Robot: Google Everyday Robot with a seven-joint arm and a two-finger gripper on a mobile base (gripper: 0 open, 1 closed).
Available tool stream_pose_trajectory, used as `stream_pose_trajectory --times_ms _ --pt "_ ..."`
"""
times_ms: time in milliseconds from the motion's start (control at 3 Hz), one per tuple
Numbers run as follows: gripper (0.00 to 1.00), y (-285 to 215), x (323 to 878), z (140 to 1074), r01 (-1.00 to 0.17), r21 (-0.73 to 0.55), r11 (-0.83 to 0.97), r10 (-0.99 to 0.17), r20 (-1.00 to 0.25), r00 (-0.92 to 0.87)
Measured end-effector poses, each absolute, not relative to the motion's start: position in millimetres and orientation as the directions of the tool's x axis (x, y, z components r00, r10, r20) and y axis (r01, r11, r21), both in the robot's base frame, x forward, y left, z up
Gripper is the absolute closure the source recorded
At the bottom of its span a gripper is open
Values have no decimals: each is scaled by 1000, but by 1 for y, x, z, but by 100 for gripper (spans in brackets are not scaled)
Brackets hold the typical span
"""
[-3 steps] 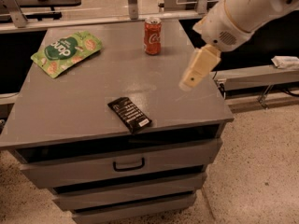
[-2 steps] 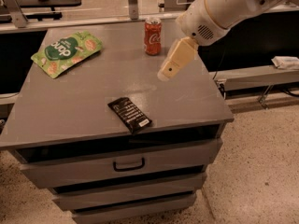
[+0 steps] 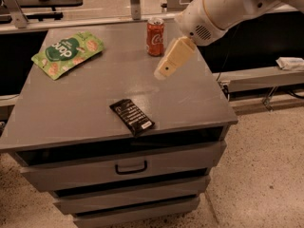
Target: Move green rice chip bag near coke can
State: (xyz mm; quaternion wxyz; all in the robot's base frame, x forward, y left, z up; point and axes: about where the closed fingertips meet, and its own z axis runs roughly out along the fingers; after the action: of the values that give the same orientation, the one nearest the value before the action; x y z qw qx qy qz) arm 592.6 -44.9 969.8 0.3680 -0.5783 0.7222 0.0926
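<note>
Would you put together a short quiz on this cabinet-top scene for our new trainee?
1. True or false: the gripper hangs directly over the green rice chip bag.
2. Which thing lies nearest the front edge of the cabinet top? A) green rice chip bag B) coke can C) black wrapper
3. Fill in: the coke can stands ____ near the back edge.
Key: 1 false, the gripper hangs just in front of the coke can, well away from the green rice chip bag; 2 C; 3 upright.
</note>
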Motion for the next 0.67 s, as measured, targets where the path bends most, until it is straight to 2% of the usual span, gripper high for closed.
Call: stream_pose_trajectory --times_ms 667 --pt "0 49 666 954 -908 -253 333 -624 -782 -11"
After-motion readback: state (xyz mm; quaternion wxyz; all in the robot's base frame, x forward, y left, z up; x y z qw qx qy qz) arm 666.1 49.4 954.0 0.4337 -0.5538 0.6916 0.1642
